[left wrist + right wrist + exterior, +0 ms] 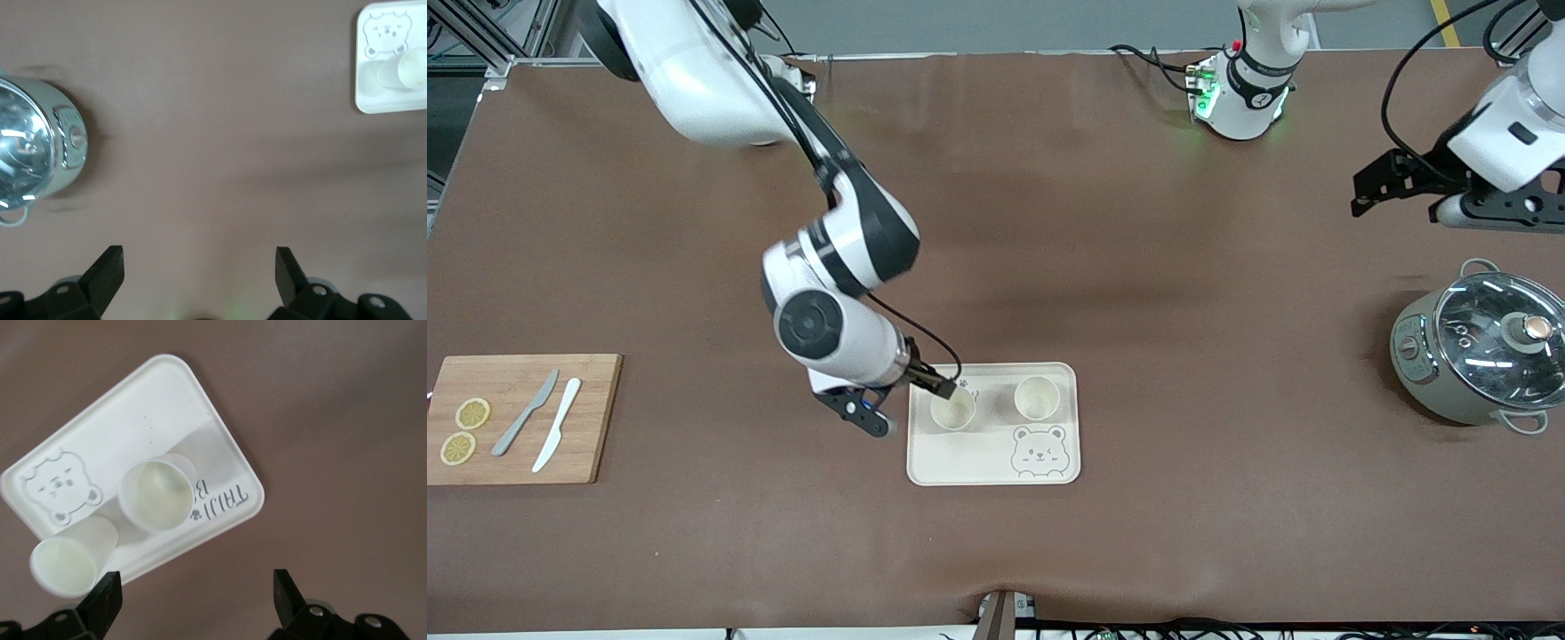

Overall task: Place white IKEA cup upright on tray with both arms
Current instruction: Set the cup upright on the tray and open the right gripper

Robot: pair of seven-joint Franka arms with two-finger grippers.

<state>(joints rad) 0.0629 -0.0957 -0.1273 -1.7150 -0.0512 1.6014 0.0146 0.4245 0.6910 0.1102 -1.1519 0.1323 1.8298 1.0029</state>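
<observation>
The cream bear tray (pixel 969 458) lies mid-table. Two white cups stand upright on it: one (pixel 952 411) toward the right arm's end, by the lettering, and one (pixel 1036 397) beside it above the bear drawing. My right gripper (pixel 907 402) is open and empty, raised well above the tray and cups. In the right wrist view the tray (pixel 133 433) and both cups (pixel 157 495) (pixel 67 563) sit ahead of the open gripper (pixel 193 587). My left gripper (pixel 1359 196) waits open and empty, raised near the pot; it shows in its wrist view (pixel 199 267).
A grey pot with a glass lid (pixel 1480 351) stands at the left arm's end, also in the left wrist view (pixel 33 153). A wooden cutting board (pixel 591 418) with two knives and lemon slices lies at the right arm's end.
</observation>
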